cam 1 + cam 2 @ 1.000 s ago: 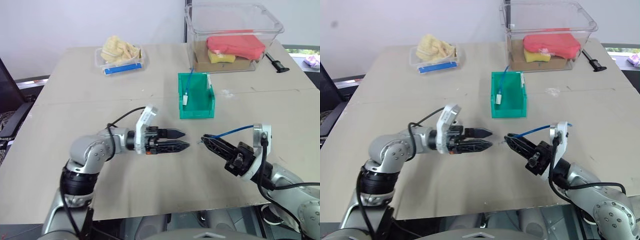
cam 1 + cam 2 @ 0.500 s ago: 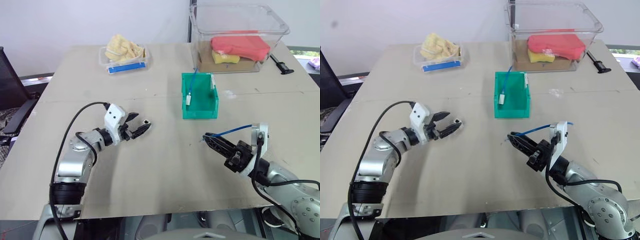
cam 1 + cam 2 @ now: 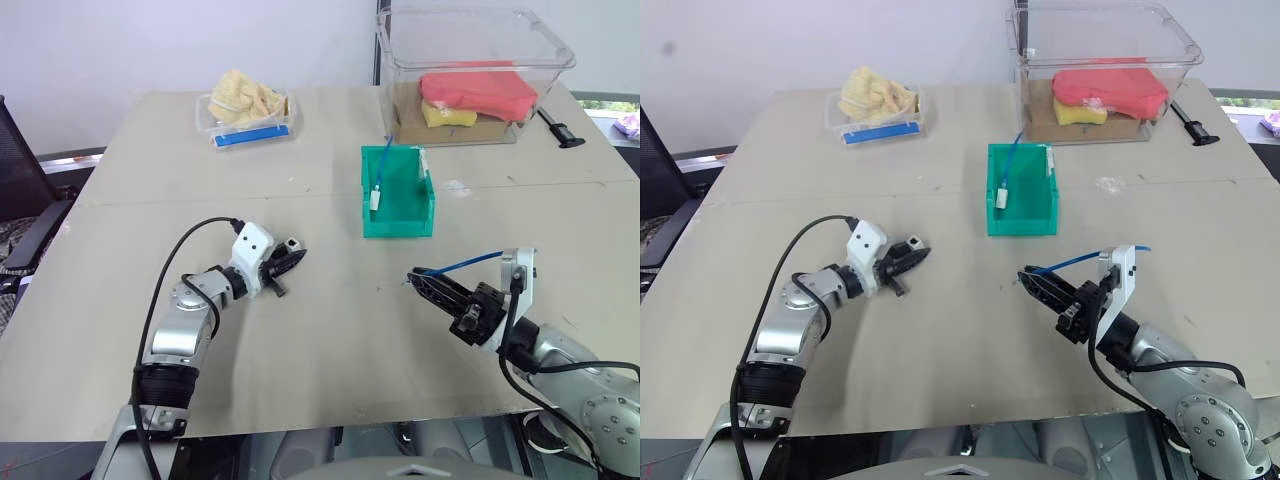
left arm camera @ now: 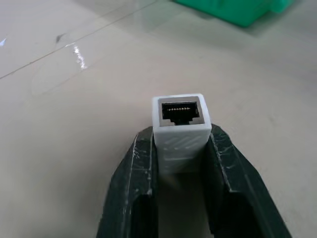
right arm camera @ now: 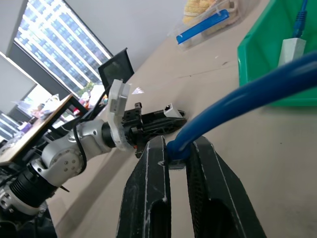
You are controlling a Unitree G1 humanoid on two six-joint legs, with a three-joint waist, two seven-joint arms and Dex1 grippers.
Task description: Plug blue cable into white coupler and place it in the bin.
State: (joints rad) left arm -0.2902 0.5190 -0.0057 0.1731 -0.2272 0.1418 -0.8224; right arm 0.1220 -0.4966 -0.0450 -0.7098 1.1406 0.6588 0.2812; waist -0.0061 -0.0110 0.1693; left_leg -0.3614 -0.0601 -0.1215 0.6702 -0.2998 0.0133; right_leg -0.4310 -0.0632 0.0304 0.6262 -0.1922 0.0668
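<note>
1. Looking along my left gripper point(image 4: 182, 148), I see the small white plastic cube-shaped coupler point(image 4: 181, 130) sitting between its two black fingers point(image 4: 141, 163), which press against both of its sides; the block juts out past the fingertips.
2. From the head view, my left gripper point(image 3: 287, 262) holds that white coupler point(image 3: 291, 243) low over the grey tabletop point(image 3: 330, 350), left of centre and well apart from the small green plastic bin point(image 3: 398, 192).
3. My right gripper point(image 3: 1035, 284) has its fingers closed on the thin bright-blue network cable point(image 3: 1080, 262); the right wrist view shows the cable point(image 5: 237, 96) pinched right at the fingertips point(image 5: 153, 168).
4. The blue cable arcs up from that grip and back over my right wrist, so its long axis runs roughly across the table from the gripper tip toward the right.
5. The coupler's dark socket faces back up toward my left wrist camera, out from the side of the fingers; its long axis lies across the fingers.
6. The two grippers point at each other, with a bare stretch of table between them.
7. My count: two blue cables, one in my grip and a second point(image 3: 381, 165) hanging into the green bin.
8. White connector pieces: two, one in my left gripper and one point(image 3: 373, 199) inside the bin, at that second cable's end.
9. One green bin.
</note>
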